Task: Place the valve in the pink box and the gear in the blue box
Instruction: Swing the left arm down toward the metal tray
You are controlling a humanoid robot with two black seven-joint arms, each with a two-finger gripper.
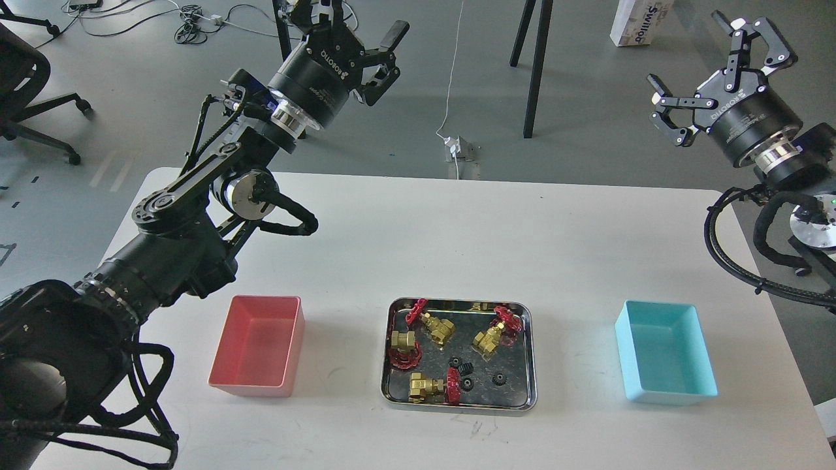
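A white worktop (418, 235) with rounded corners carries a shiny steel tray (526, 365) near its front edge; faint scuff marks (477, 427) lie just in front of the tray; beyond the worktop is grey floor (588, 117); a white cable (452, 72) runs down to a white plug block (457, 149) near the far edge; black stand legs (537, 59) rise right of it; tangled cables (189, 23) lie far left; a chair base (39, 111) sits at the left edge; a white carton (643, 19) stands far right.
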